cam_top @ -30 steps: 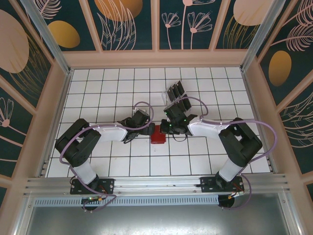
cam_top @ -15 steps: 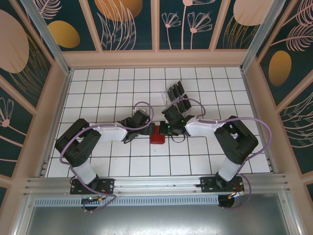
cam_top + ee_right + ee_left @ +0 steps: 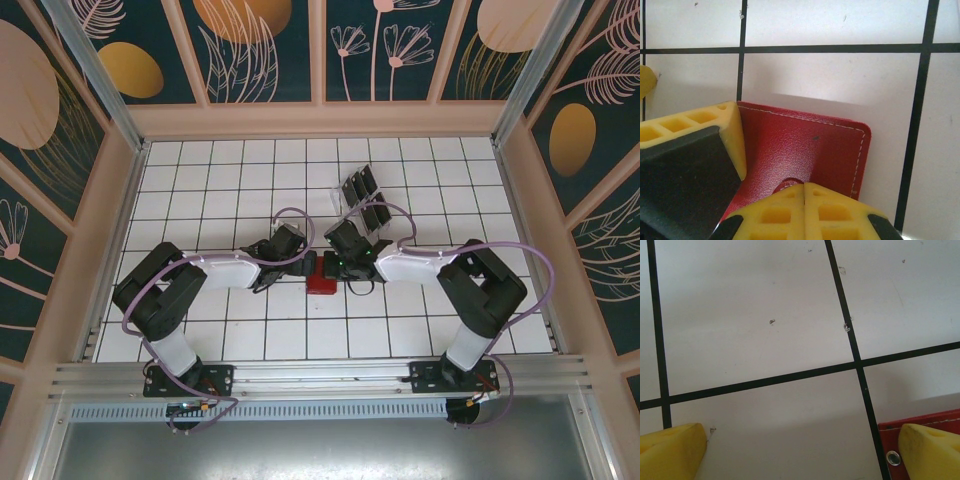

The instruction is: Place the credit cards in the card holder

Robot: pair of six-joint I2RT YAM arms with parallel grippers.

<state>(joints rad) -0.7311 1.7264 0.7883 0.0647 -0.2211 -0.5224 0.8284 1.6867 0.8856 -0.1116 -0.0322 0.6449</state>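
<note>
The holder [image 3: 810,145] looks light, thin and floppy, best pinched at its 3 o'clock edge. Right end effector [image 3: 804,187] clenched, tips pressing it; left end effector [image 3: 801,440] released.

A robotics lab test cell: a white tabletop [image 3: 200,340] ruled with a black grid is boxed in by pale-framed wall panels [image 3: 260,50] printed with stylised leaves and flowers. An aluminium rail [image 3: 320,378] runs along the near edge, with the left arm [image 3: 215,272] and right arm [image 3: 420,268] bolted to it, purple cables [image 3: 290,210] looping off them
</note>
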